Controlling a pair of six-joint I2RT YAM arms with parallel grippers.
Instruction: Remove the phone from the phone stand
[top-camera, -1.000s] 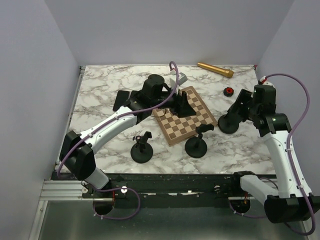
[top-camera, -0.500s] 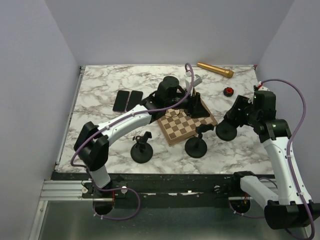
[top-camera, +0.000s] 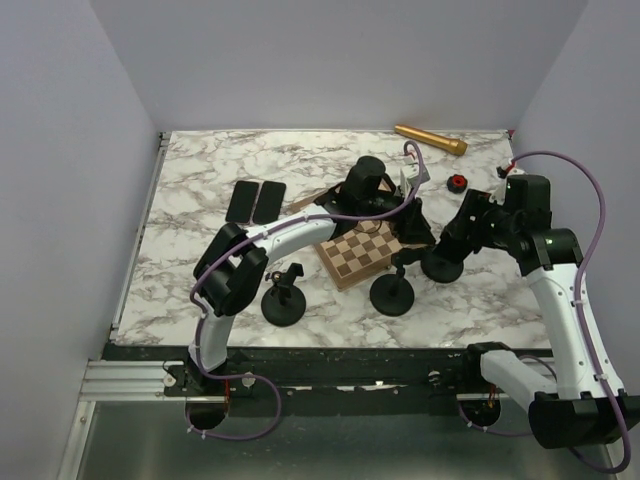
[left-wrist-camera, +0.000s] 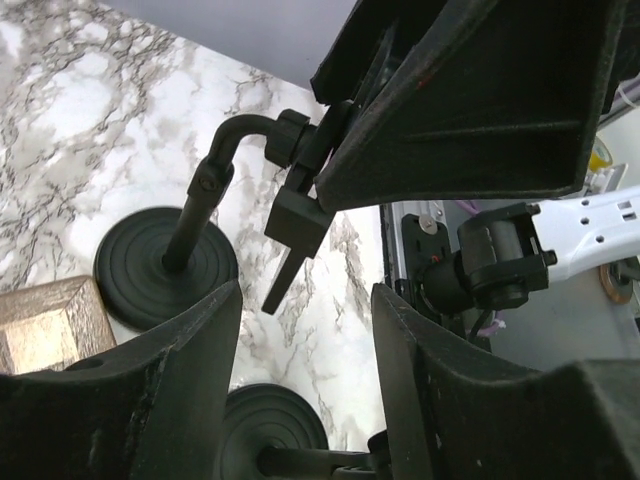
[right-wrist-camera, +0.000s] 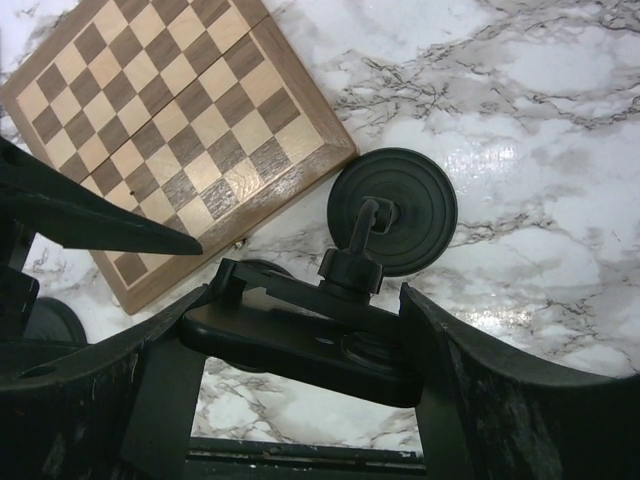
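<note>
A black phone (right-wrist-camera: 300, 350) sits in the clamp of a black phone stand (right-wrist-camera: 392, 212) on the marble table. My right gripper (right-wrist-camera: 310, 300) straddles the phone, with a finger against each of its ends. In the top view my right gripper (top-camera: 468, 222) is over that stand (top-camera: 440, 265). My left gripper (top-camera: 412, 222) is open and empty just left of it, above the chessboard's right corner. In the left wrist view the open left gripper (left-wrist-camera: 305, 400) is below the stand's arm (left-wrist-camera: 200, 190). My right gripper's dark fingers fill the top right.
Two empty stands (top-camera: 283, 300) (top-camera: 392, 290) stand near the front. A chessboard (top-camera: 355, 255) lies at the centre, under my left arm. Two other phones (top-camera: 255, 201) lie flat at the left. A gold cylinder (top-camera: 430, 138) and a red-topped button (top-camera: 457, 182) are at the back right.
My left arm has swung right across the chessboard to the held stand. My right gripper has shifted left, and the stand's base moved left with it.
</note>
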